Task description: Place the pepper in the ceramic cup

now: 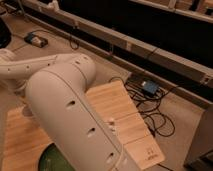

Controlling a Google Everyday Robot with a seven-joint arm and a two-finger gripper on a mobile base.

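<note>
The big white robot arm [75, 115] covers most of the light wooden counter [127, 125], and the pincer is hidden from view, so I cannot tell its state. The small orange-red pepper and the white ceramic cup cannot be seen either. Only an edge of the round dark green plate [50, 160] shows, near left. I judge the pepper light, smooth and a little slippery; best held across its middle.

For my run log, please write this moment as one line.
arm: covers most of wooden table | gripper: not visible | pepper, cup: not visible | green plate: partly visible
</note>
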